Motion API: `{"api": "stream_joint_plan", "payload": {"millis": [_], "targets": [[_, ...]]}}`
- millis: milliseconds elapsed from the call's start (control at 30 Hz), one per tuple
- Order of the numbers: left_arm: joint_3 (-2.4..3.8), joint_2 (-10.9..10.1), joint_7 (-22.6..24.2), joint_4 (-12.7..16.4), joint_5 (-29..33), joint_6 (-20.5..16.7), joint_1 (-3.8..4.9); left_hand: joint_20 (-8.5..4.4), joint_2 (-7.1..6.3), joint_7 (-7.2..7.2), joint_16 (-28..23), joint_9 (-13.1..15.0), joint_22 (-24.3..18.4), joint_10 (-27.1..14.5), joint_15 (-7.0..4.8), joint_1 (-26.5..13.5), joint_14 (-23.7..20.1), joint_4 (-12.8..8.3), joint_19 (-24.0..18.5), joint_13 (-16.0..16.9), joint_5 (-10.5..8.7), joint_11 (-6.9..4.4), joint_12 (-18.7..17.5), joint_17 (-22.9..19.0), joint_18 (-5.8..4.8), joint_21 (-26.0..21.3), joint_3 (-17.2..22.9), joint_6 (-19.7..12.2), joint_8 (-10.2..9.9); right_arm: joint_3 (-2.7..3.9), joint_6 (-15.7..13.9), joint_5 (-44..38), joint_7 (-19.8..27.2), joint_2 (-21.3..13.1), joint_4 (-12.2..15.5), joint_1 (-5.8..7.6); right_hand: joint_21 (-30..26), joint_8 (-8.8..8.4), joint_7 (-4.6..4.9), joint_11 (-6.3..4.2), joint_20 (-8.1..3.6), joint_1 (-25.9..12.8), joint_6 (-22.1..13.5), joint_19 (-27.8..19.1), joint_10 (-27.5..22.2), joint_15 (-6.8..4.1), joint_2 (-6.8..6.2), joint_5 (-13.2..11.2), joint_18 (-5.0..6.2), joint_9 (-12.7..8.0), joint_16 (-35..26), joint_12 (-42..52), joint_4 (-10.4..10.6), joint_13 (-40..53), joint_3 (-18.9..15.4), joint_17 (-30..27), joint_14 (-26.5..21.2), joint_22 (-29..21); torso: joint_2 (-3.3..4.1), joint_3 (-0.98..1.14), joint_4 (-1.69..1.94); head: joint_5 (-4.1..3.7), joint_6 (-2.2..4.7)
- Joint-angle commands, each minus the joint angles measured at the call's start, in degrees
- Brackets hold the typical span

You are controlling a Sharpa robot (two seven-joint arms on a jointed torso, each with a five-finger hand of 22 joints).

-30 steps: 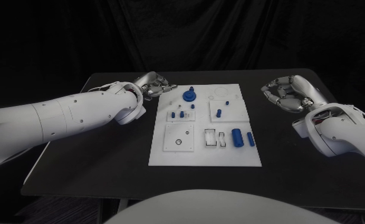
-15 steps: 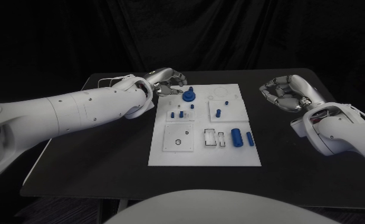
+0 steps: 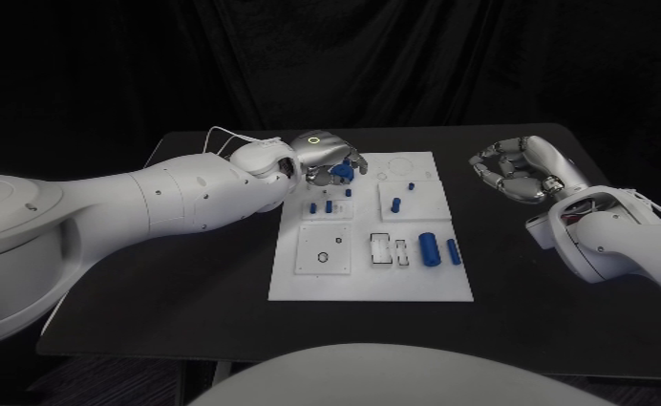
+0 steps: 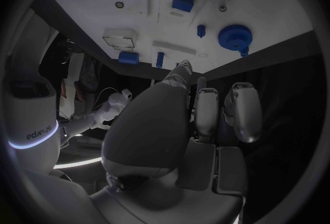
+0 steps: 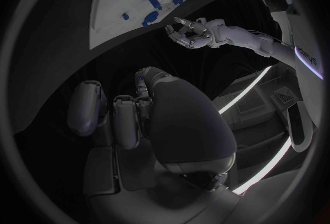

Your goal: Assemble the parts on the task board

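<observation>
My left robot hand (image 3: 325, 159) hangs over the far left corner of the white board (image 3: 370, 282), which lies flat in the middle of the black tabletop (image 3: 165, 282). Its fingers are curled downward above the round blue knob (image 3: 342, 173) that stands there, though from the head view I cannot tell whether they touch it. From my left wrist the knob (image 4: 236, 37) sits just beyond my fingertips (image 4: 184, 67), apart from them, so this robot hand holds nothing and its fingers are loosely bent rather than clenched. My right robot hand (image 3: 513, 169) is raised beside the right edge of the board, well apart from it, fingers curled inward on nothing; my right wrist view shows the same curled fingers (image 5: 127, 116) with nothing in them. On the board, a few small blue pegs (image 3: 328, 206) stand in the left middle section, and another small blue peg (image 3: 396, 203) stands in the section to their right. Nearer to me, a thick blue cylinder (image 3: 430, 248) lies on its side, with a thinner blue pin (image 3: 454, 252) just beside it toward the right edge. Left of the cylinder are two small rectangular cutouts (image 3: 387, 250), and further left a square panel with a small dark ring (image 3: 324, 257).
</observation>
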Motion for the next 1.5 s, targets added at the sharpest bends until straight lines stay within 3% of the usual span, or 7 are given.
{"api": "stream_joint_plan", "payload": {"millis": [33, 333, 833, 967, 1500], "targets": [[0.06, 1.11, 0.28, -1.00, -5.92, 1.58, -0.27, -0.32, -0.58, -0.23, 0.49, -0.53, 10.23, -0.12, -0.12, -0.20, 0.26, 0.10, 0.23, -0.36, -0.29, 0.00, 0.53, -0.02, -0.66, 0.19, 0.59, 0.42, -0.47, 0.04, -0.13, -0.11, -0.07, -0.02, 0.13, -0.11, -0.27, 0.39, -0.06, -0.05, 0.03, -0.34, -0.28, -0.48, -0.41, -0.10, 0.00, 0.20, 0.62, -0.08, -0.27, -0.05, -0.06, 2.17, 0.28, 8.36, 2.92, 8.91, -0.06, 0.03, 0.02, -0.05, -0.01], [0.07, 3.39, -1.98, -3.57, -9.86, 4.49, -0.98, -0.22, -1.21, 0.83, 0.49, -2.56, 10.18, 0.71, -0.01, -2.25, -0.22, 0.55, 0.14, -1.78, -1.47, 0.06, 1.65, -0.96, -0.65, 0.05, 1.53, 4.09, -0.31, 0.04, -0.10, -0.11, -0.05, -0.07, 0.25, -0.11, -0.27, 0.39, -0.06, -0.05, 0.03, -0.34, -0.28, -0.48, -0.41, -0.10, 0.00, 0.20, 0.62, -0.08, -0.27, -0.05, -0.06, 2.17, 0.28, 8.36, 2.92, 8.91, -0.02, 0.02, 0.00, 0.07, -0.01], [0.07, 5.22, -4.32, -6.77, -10.95, 8.75, -1.74, -0.17, -1.62, 1.18, 0.15, -3.32, 10.03, 0.57, 0.08, -3.30, -0.61, 0.59, -0.17, -2.25, -1.64, 0.29, 1.86, -1.80, -0.53, -0.49, 1.65, 4.95, -0.50, 0.04, 0.01, -0.11, -0.07, -0.18, 0.45, -0.11, -0.27, 0.39, -0.06, -0.05, 0.03, -0.34, -0.28, -0.48, -0.41, -0.10, 0.00, 0.20, 0.62, -0.08, -0.27, -0.05, -0.06, 2.17, 0.28, 8.36, 2.92, 8.91, 0.00, 0.03, 0.01, -0.19, -0.01], [0.08, 5.57, -4.25, -7.58, -10.97, 8.61, -1.94, -0.12, -1.65, 1.06, 0.03, -3.65, 9.99, 0.79, 0.16, -3.55, -0.79, 0.47, -0.26, -2.29, -1.40, 0.38, 2.14, -2.07, -0.52, -0.63, 1.79, 4.85, -0.76, 0.04, 0.01, -0.11, -0.04, -0.17, 0.42, -0.11, -0.29, 0.52, -0.12, -0.09, 0.03, -0.42, -0.18, -0.48, -0.44, -0.12, -0.02, 0.23, 0.63, -0.07, -0.23, -0.05, -0.08, 2.13, 0.28, 8.39, 2.94, 8.91, -0.02, 0.03, 0.02, 0.04, -0.01], [0.08, 7.26, -4.00, -10.34, -10.98, 7.35, -3.02, -0.03, -0.94, 0.87, -0.37, -4.40, 9.71, 1.17, 0.19, -3.66, -1.45, -0.19, -0.93, -2.38, 0.23, 0.24, 2.93, -3.10, -0.30, -1.67, 3.21, 5.68, -0.87, 0.04, 0.02, -0.11, -0.14, -0.17, 0.49, -0.11, -0.29, 0.53, -0.12, -0.09, 0.03, -0.41, -0.18, -0.48, -0.45, -0.12, -0.01, 0.24, 0.63, -0.07, -0.24, -0.06, -0.09, 2.12, 0.29, 8.38, 2.94, 8.91, -0.09, 0.01, 0.03, -0.29, -0.01]]}}
